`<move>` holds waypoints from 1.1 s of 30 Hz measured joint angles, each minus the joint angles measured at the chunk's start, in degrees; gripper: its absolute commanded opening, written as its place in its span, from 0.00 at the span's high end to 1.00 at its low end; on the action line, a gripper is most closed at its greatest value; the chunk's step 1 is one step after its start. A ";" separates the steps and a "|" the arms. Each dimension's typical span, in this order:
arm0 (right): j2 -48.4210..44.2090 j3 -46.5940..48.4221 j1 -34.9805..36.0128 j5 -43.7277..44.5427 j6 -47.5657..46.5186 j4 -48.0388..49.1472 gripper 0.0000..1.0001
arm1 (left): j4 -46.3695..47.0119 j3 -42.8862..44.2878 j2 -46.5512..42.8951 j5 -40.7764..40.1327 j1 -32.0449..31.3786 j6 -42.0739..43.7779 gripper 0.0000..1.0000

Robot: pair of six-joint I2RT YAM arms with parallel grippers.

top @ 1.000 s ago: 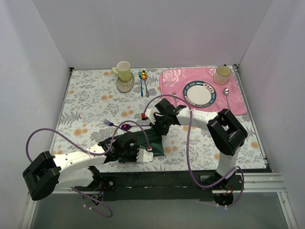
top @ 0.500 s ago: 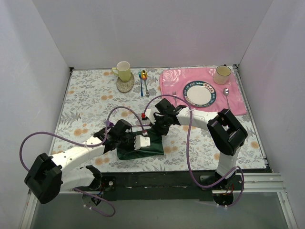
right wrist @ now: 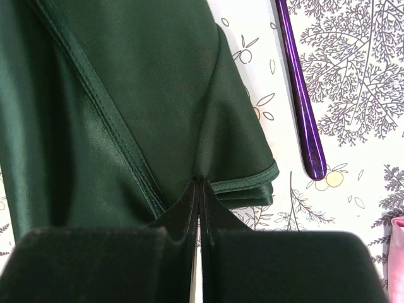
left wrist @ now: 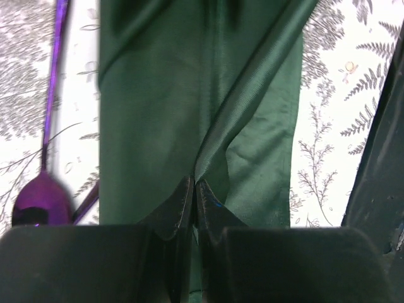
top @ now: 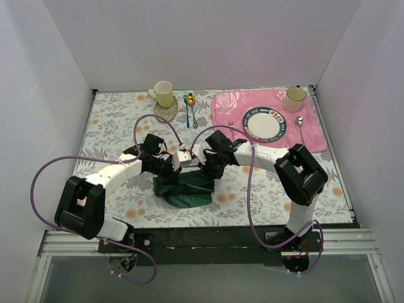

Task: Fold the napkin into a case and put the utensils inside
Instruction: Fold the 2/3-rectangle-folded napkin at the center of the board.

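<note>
Left gripper (left wrist: 194, 189): fingers pressed together on a raised pleat of the napkin (left wrist: 189, 95); the cloth fans away from the pinch in long creases.

Right gripper (right wrist: 200, 186): fingers likewise pressed together, pinching the napkin (right wrist: 126, 95) just beside its stitched hem and folded corner.

Napkin (top: 189, 189): dark green, plain, faint sheen. It lies bunched on the floral tablecloth (top: 113, 126) near the table's middle, its upper edge drawn up to the two grippers, which meet almost tip to tip in the top view (left gripper (top: 178, 161), right gripper (top: 205, 165)). Not a flat pocket.

Purple spoon (left wrist: 38, 202): shiny metallic, on the tablecloth just beside the napkin's edge, handle running alongside it. A second purple shaft (left wrist: 85, 202) runs from near the bowl to the cloth's edge; which utensil it is cannot be told.

Purple handle (right wrist: 300, 95): rounded end, on the tablecloth near the napkin's corner but apart from it; utensil type not shown.

Far side of table:
- pale yellow mug (top: 163, 93) on a round coaster (top: 166, 113)
- blue fork and gold spoon (top: 189, 106) beside it
- pink rose-patterned placemat (top: 227, 107) bearing a dark-rimmed plate (top: 245, 118), a cream cup (top: 294, 98), a silver fork (top: 231, 129) and a silver spoon (top: 300, 126)

Red lettering on the plate's rim is too small to read.
</note>
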 measured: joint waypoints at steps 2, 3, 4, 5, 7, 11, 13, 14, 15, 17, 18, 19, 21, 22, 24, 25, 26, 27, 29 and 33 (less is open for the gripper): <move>0.00 0.00 0.00 -0.07 -0.04 0.00 0.99 | -0.59 1.57 2.08 1.44 2.19 0.00 1.00; 0.00 0.00 0.00 -0.09 -0.07 0.00 0.99 | -1.03 2.32 3.08 2.14 3.15 0.02 1.00; 0.00 0.00 0.00 -0.11 -0.09 0.00 0.99 | -1.20 2.89 4.04 2.64 4.00 0.02 1.00; 0.00 0.00 0.00 -0.11 -0.11 0.00 0.99 | -1.33 3.23 4.92 2.99 4.70 0.00 1.00; 0.00 0.00 -0.02 -0.15 -0.17 0.00 0.99 | -1.70 3.78 6.73 3.72 5.88 0.00 1.00; 0.00 0.00 -0.04 -0.15 -0.22 0.00 0.99 | -2.56 4.85 11.26 5.18 8.41 -0.50 1.00; 0.00 0.00 -0.04 -0.17 -0.24 0.00 0.99 | -2.64 5.49 13.99 6.01 9.94 -1.01 1.00; 0.00 0.00 -0.04 -0.15 -0.24 0.00 0.99 | -2.71 5.81 15.41 6.40 10.88 -1.33 1.00; 0.00 0.00 -0.04 -0.17 -0.24 0.00 0.99 | -2.78 5.95 16.24 6.60 11.39 -1.46 1.00; 0.00 0.00 -0.04 -0.15 -0.24 -0.02 0.97 | -3.52 6.54 17.99 7.69 12.48 -1.70 1.00; 0.00 0.04 -0.04 -0.15 -0.24 -0.04 0.91 | -3.98 7.02 18.64 8.24 12.83 -1.79 1.00; 0.00 0.13 -0.04 -0.15 -0.22 -0.22 0.89 | -4.35 7.48 19.17 8.68 13.07 -1.77 1.00; 0.28 0.74 -0.24 -0.15 -0.02 -0.81 0.82 | -4.92 8.13 19.91 9.16 13.29 -1.77 1.00; 0.48 1.18 -0.33 -0.13 0.11 -1.38 0.78 | -5.14 8.24 20.02 9.18 13.31 -1.70 1.00; 0.94 2.34 -0.39 -0.07 0.52 -2.71 0.69 | -5.60 8.61 20.39 9.22 13.31 -1.46 1.00; 1.09 2.86 -0.50 0.09 0.52 -3.41 0.68 | -5.79 8.81 20.57 9.25 13.31 -1.40 1.00; 1.18 3.56 -0.72 0.33 0.87 -4.17 0.68 | -6.01 9.01 20.76 9.35 13.31 -1.27 1.00; 1.20 4.20 -1.01 0.63 1.20 -5.01 0.63 | -6.14 9.07 20.83 9.40 13.31 -1.18 1.00; 1.22 5.51 -1.66 1.09 1.84 -6.56 0.62 | -6.23 9.07 20.83 9.42 13.31 -0.85 1.00; 1.25 9.57 -3.91 1.38 3.10 -9.66 0.62 | -6.32 9.07 20.83 9.44 13.31 -0.39 1.00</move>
